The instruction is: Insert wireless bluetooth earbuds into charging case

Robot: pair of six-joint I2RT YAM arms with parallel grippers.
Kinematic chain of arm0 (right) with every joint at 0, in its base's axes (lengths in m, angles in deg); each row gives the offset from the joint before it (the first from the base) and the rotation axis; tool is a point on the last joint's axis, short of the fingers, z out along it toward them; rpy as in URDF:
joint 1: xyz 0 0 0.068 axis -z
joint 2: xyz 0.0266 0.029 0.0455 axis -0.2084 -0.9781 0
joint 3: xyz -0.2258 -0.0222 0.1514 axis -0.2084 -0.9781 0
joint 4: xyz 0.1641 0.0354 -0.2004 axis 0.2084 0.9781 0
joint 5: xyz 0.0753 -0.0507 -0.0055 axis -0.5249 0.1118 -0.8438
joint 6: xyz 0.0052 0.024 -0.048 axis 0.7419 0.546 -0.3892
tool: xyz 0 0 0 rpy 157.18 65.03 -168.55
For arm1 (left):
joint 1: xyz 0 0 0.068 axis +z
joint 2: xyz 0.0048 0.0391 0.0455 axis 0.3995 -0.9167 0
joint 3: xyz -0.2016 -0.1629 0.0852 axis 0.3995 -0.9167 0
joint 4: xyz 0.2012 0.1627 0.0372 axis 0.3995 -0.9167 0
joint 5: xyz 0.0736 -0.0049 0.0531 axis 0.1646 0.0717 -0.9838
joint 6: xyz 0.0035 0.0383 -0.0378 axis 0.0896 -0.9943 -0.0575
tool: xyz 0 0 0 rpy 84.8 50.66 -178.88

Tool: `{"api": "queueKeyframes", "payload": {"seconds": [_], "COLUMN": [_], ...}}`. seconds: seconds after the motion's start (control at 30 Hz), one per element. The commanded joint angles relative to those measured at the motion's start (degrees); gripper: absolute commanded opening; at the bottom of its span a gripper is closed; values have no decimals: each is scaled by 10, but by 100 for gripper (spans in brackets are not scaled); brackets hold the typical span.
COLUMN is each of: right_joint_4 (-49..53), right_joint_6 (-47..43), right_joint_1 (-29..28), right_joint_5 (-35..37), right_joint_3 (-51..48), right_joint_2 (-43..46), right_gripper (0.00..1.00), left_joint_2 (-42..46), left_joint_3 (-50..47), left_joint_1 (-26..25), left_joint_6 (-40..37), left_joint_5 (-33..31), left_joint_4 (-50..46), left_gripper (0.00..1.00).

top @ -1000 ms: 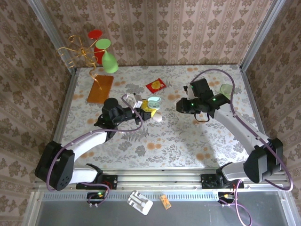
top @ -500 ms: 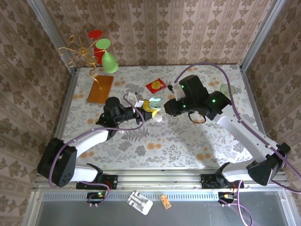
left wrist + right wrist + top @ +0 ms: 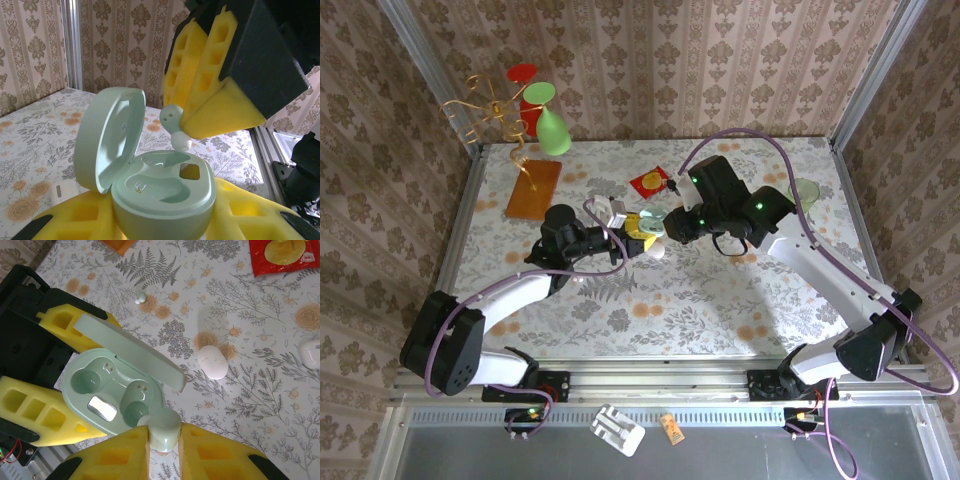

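Above floral table point(image 3: 700, 300), earbud point(image 3: 164, 429) over open case point(image 3: 100, 390).

Bright even light; soft shadows; little glare.

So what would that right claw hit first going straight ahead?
The small mint earbud pinched in the right gripper would probably meet the open mint-green plastic charging case first, at its nearer empty socket.

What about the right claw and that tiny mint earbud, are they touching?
Touching. The right wrist view shows the earbud pinched between the right claw's yellow pads.
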Motion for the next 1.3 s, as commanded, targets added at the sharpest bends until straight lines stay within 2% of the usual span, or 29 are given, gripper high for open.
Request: {"api": "queueKeyframes", "payload": {"seconds": [0.0, 0.4, 0.77, 1.27], "right_joint_4": [10, -2, 4, 89], "right_joint_6": [-10, -8, -23, -112], "right_joint_1": [-5, -9, -18, -43], "right_joint_5": [12, -21, -23, 39], "right_joint_3": [18, 12, 13, 55], "right_joint_2": [-5, -4, -12, -39], "right_gripper": [19, 19, 19, 20], "left_joint_2": [4, 2, 3, 13], "left_joint_3": [21, 21, 25, 27], "left_joint_1": [-4, -4, -4, -6], "left_joint_6": [7, 5, 3, -3], "left_joint_5": [15, 13, 16, 16], "left_joint_4": [14, 12, 6, -3], "left_gripper": [24, 24, 24, 24]}}
